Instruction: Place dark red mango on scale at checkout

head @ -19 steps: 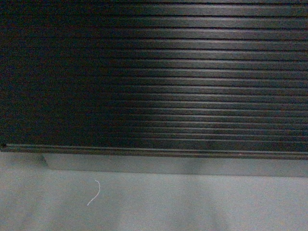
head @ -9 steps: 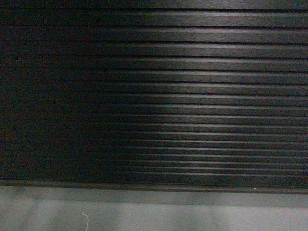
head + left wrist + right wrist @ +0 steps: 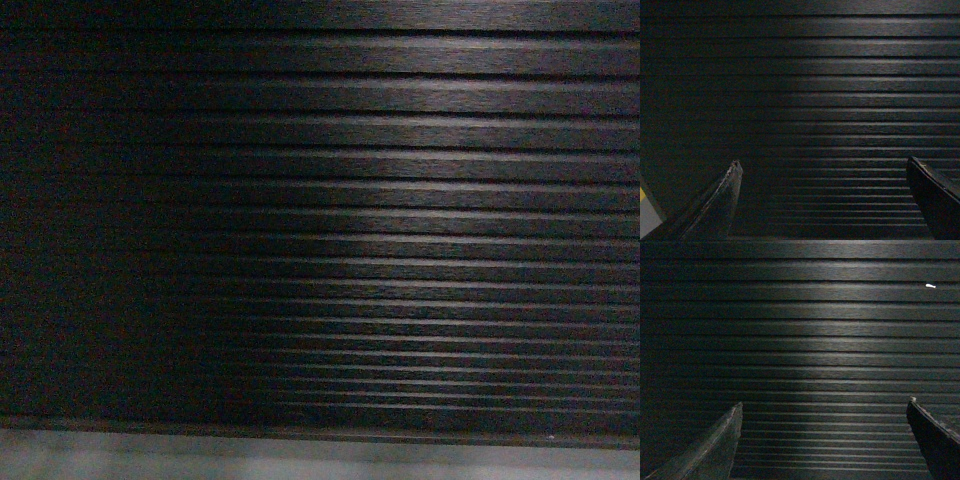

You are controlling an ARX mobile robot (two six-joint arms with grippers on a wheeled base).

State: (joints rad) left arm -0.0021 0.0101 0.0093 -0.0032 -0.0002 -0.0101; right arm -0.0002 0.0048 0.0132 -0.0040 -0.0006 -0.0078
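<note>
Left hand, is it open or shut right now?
Open. The left hand has its two fingers far apart, with only the counter's ribbed front showing between them.

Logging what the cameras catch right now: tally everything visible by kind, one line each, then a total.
Ribbed black checkout front panel: 1
Grippers, both open and empty: 2, the left gripper and the right gripper
Strip of grey floor: 1
Mango: 0 in view
Scale: 0 in view
Total: 4
</note>
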